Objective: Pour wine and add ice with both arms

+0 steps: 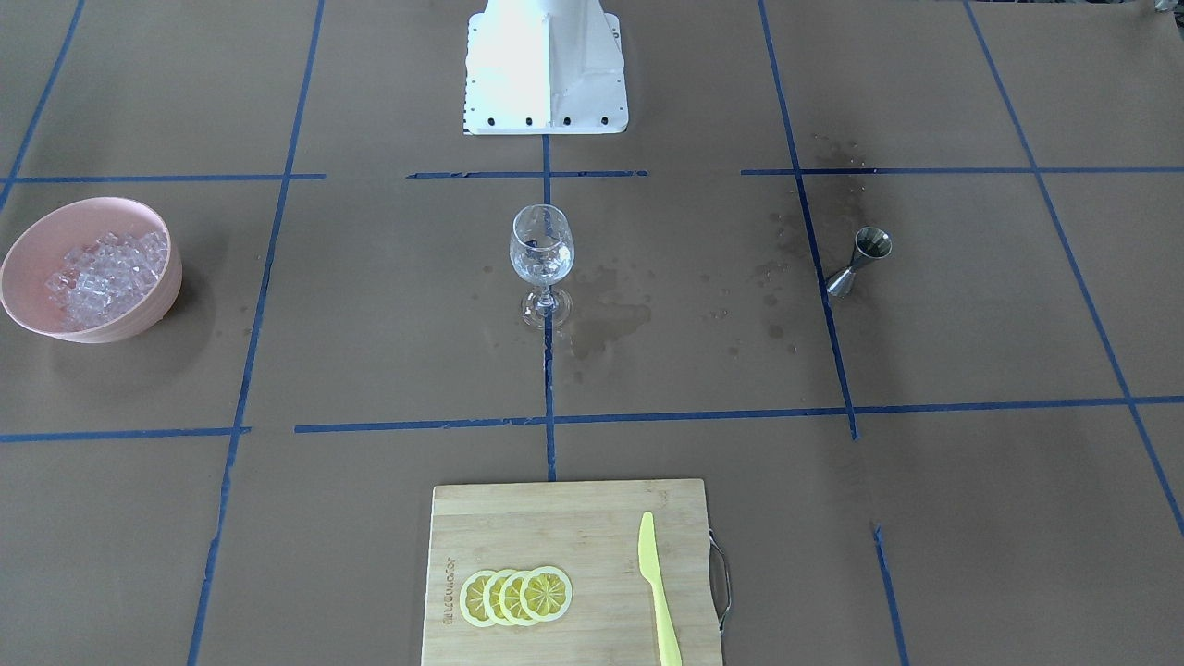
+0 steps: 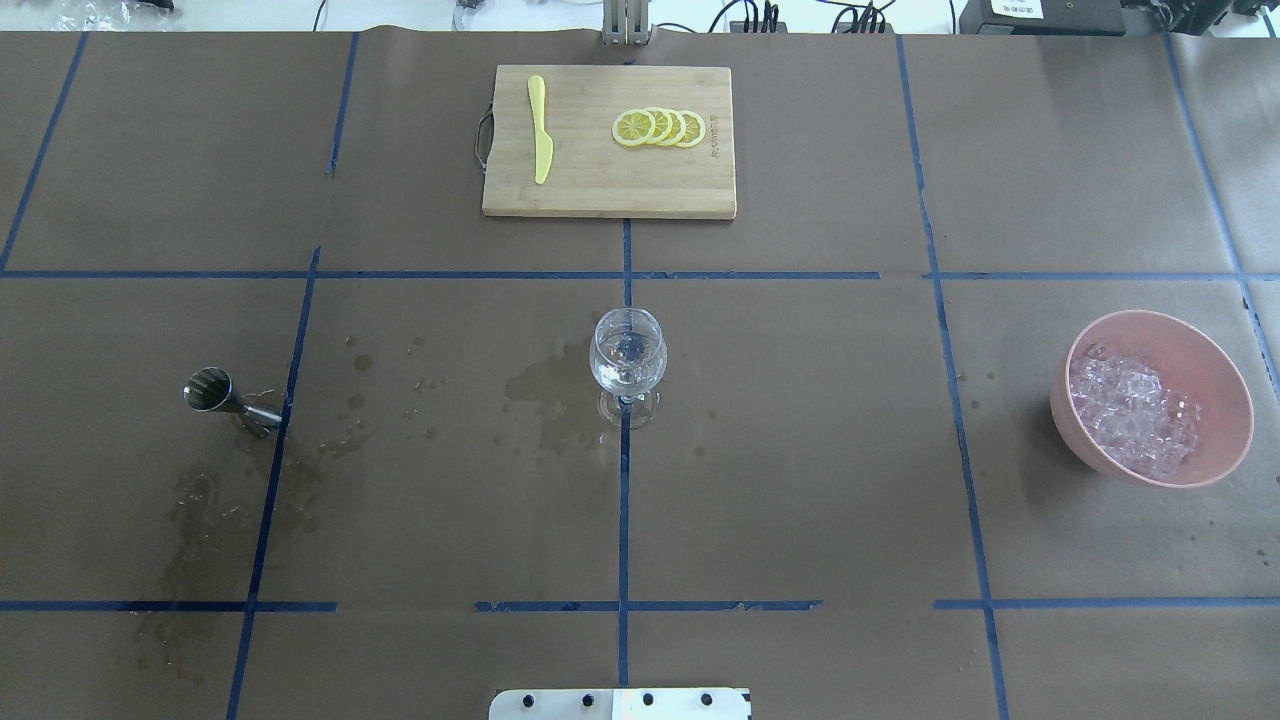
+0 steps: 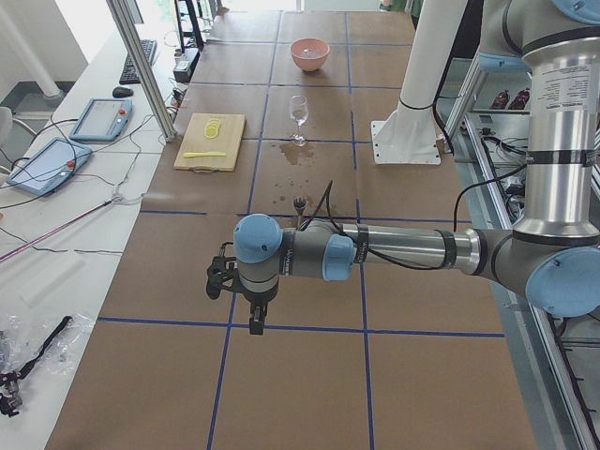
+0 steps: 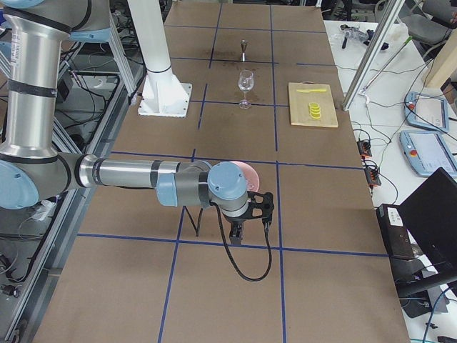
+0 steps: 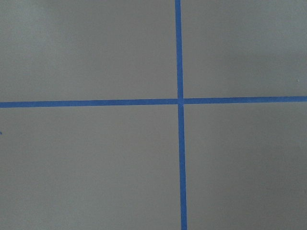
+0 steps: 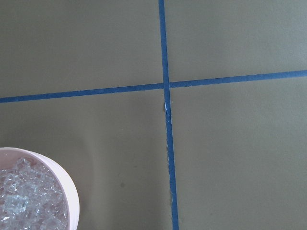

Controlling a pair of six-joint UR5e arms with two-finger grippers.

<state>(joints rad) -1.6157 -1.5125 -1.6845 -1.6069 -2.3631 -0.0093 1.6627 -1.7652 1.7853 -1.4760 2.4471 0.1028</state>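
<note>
At the robot's right end of the table: ice [image 2: 1135, 412] heaped in a pink bowl [image 2: 1205, 350]. Stemmed glass [image 2: 627, 358] upright at table centre, on a blue tape line. Wine not discernible; cannot tell whether the glass holds any. Wet stains [image 2: 545, 395] on the paper beside its foot. Steel jigger [image 2: 215, 392] stands well to the robot's left.

Right arm [image 4: 128, 173] stretched low, right gripper [image 4: 238, 239] pointing down near the bowl. Left arm [image 3: 403, 248] likewise, left gripper [image 3: 255, 325] over bare paper. Finger spread of both: cannot tell.

Cutting board [image 2: 600, 190] at far edge, carrying lemon slices [image 2: 660, 127] and a yellow knife [image 2: 540, 140].
</note>
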